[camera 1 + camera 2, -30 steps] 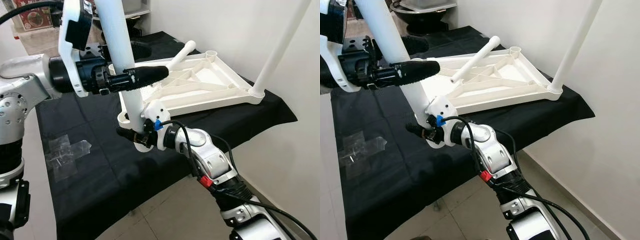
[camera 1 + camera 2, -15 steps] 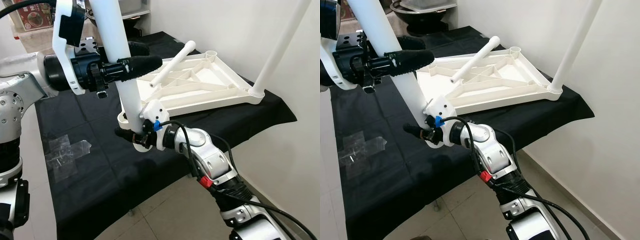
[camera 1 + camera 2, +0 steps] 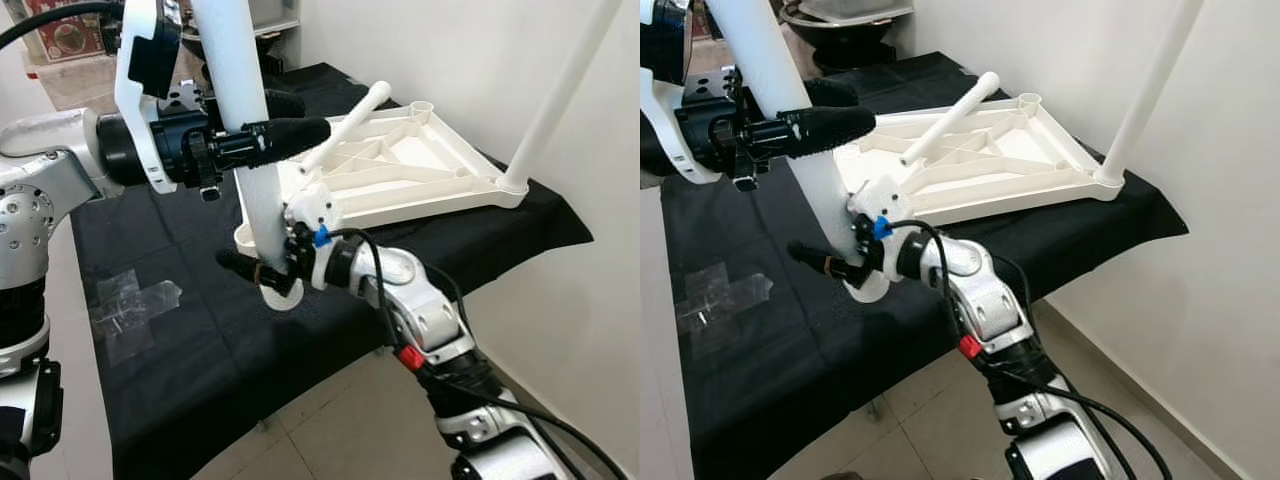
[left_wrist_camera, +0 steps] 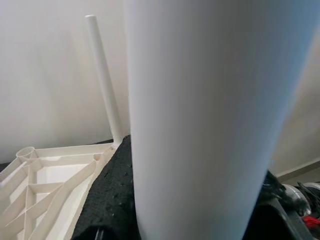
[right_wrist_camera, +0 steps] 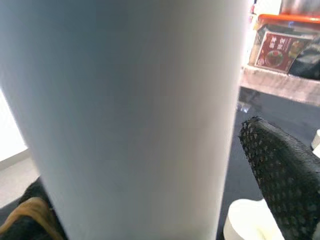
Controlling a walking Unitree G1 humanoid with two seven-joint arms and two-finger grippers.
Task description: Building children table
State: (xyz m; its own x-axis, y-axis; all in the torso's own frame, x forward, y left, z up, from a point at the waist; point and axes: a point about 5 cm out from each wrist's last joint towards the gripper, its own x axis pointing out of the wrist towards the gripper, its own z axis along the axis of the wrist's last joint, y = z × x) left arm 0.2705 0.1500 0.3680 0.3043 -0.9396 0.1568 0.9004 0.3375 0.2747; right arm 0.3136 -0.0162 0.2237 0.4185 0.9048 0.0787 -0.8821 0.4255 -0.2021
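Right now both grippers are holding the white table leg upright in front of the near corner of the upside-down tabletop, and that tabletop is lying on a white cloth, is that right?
Not quite: the cloth is black, not white, as the left eye view shows. The rest stands: the left gripper and right gripper hold the white table leg upright in front of the near corner of the upside-down tabletop.

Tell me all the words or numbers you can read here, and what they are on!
None can be read.
The red box on the shelf has printing on it, too blurred to read.
The white table leg, the upturned tabletop and both arms show no words.
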